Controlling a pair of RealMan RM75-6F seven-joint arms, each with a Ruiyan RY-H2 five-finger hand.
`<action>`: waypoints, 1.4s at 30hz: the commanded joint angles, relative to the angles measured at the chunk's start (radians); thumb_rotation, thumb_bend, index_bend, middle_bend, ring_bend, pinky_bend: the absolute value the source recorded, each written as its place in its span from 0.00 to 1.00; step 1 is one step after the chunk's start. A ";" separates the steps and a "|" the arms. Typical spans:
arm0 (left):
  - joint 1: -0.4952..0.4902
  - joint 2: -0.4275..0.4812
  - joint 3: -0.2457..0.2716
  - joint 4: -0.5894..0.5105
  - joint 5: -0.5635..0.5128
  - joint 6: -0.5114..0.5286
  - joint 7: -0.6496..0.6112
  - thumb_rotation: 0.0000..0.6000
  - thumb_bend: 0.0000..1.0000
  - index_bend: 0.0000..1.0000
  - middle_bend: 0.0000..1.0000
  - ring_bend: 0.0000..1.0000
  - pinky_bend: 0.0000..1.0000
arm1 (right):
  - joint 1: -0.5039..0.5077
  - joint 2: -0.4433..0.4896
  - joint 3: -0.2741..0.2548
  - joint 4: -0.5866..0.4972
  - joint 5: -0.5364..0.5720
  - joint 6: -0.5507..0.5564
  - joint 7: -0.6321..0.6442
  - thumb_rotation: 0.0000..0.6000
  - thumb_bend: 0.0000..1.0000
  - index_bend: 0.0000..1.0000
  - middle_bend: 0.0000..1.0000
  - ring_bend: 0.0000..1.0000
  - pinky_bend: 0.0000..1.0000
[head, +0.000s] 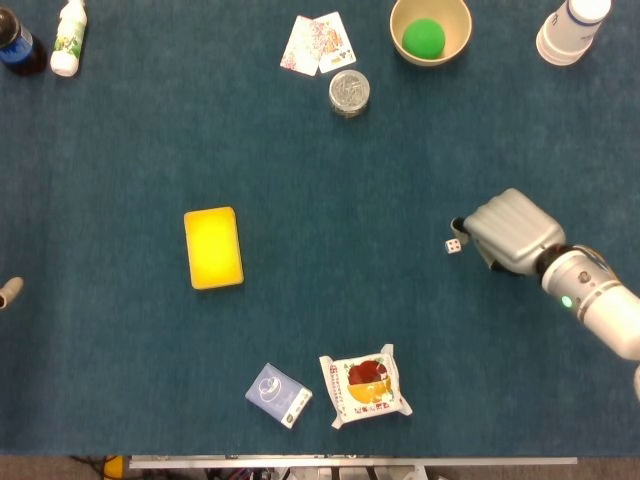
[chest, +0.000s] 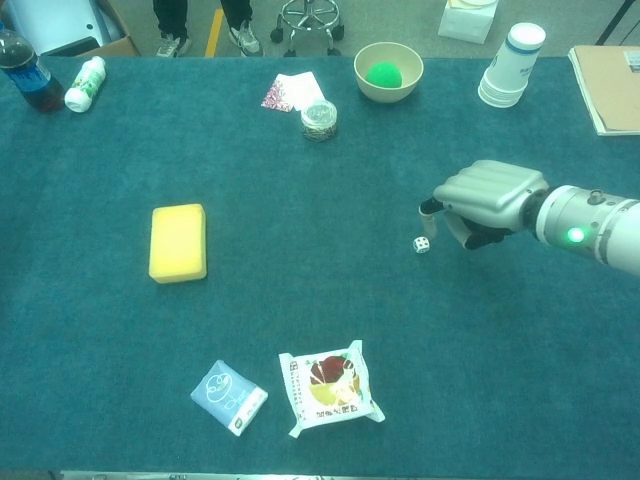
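Right hand (head: 510, 230) hovers with fingers curled in, gripping nothing; the die (head: 453, 245) lies on the table (head: 320, 330) just beside its fingertips, apart from them, toward the right edge. My reading is that the die has been let go and the release step is done; the next move calls for bringing the hand back down to it. Left hand (head: 9, 291) barely shows at the left edge, and I cannot tell its state. Dark teal cloth covers the table; beyond the far edge, a stool (chest: 305, 15) and someone's feet (chest: 175, 44) stand on a grey floor.
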 joint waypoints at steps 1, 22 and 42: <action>-0.001 0.000 -0.001 -0.003 0.000 0.000 0.003 1.00 0.00 0.08 0.00 0.00 0.04 | -0.009 0.004 0.005 -0.006 -0.023 0.006 0.023 1.00 1.00 0.40 1.00 1.00 1.00; -0.002 0.002 -0.004 0.000 -0.006 -0.003 -0.004 1.00 0.00 0.08 0.00 0.00 0.04 | -0.018 0.010 -0.015 -0.016 -0.041 -0.012 0.020 1.00 1.00 0.40 1.00 1.00 1.00; -0.002 -0.002 -0.005 0.008 -0.010 -0.005 -0.009 1.00 0.00 0.08 0.00 0.00 0.04 | -0.015 -0.018 -0.021 0.012 -0.032 -0.029 0.020 1.00 1.00 0.40 1.00 1.00 1.00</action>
